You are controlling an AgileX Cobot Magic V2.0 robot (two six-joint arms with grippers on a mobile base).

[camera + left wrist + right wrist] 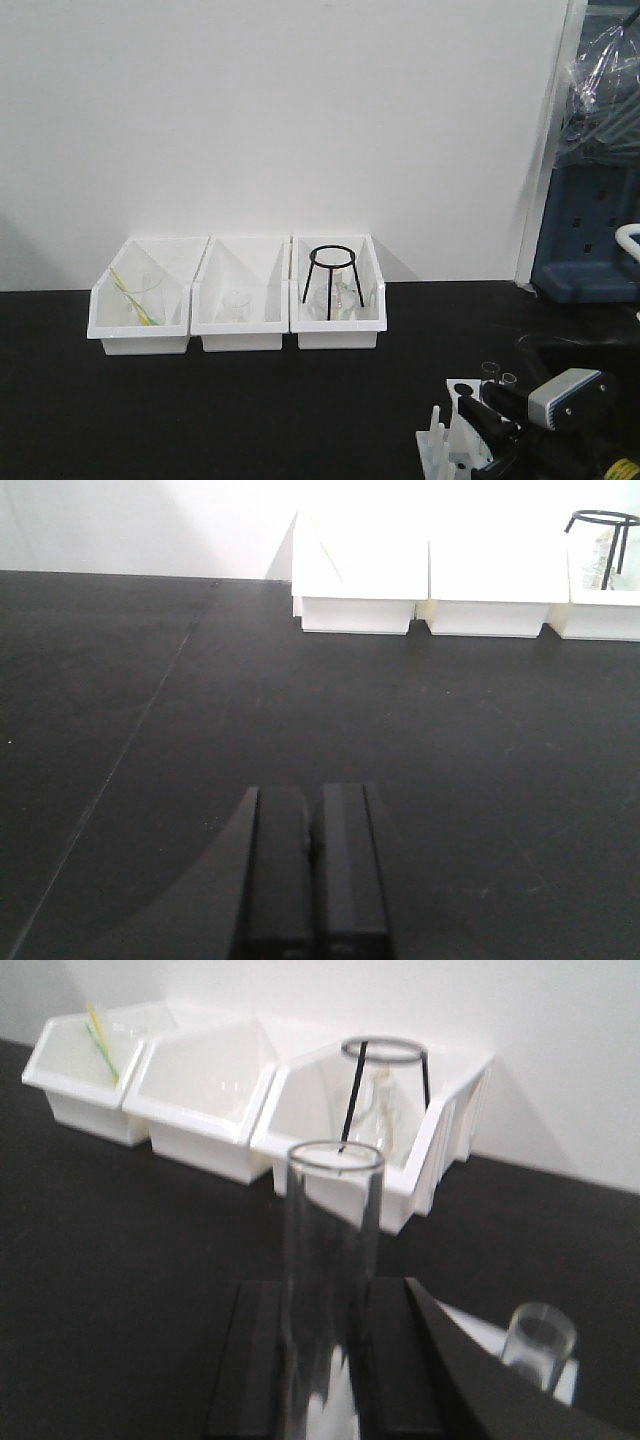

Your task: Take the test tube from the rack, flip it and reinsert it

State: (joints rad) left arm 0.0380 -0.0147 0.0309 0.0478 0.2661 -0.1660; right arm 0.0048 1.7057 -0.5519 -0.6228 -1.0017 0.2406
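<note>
Right now we are clamping the test tube [333, 1250] in our right gripper [326, 1295]. Its two black fingers [255, 1360] are pressing on the glass from either side, and the tube is standing upright between them with its open rim uppermost. The tube's lower end is running off the bottom of the right wrist view, so we are not telling whether it is sitting in a hole or hanging clear.

We are working at the near right corner of the black table [200, 420], where the rack [447, 440] is standing with its white pegs pointing up. A second tube [538, 1338] is standing in the rack just beside the held one, open end up. From the front we are seeing two glass rims above the gripper, and we cannot say which is which.

Our left gripper [312, 800] is hanging over bare table with its fingers pressed together, holding nothing, well apart from the rack.

Along the far edge, against the white wall [300, 120], three white bins [240, 335] are sitting side by side. The right one is holding a black tripod stand [331, 270] over some clear glassware, and the left one is holding yellow and green sticks [135, 300].
</note>
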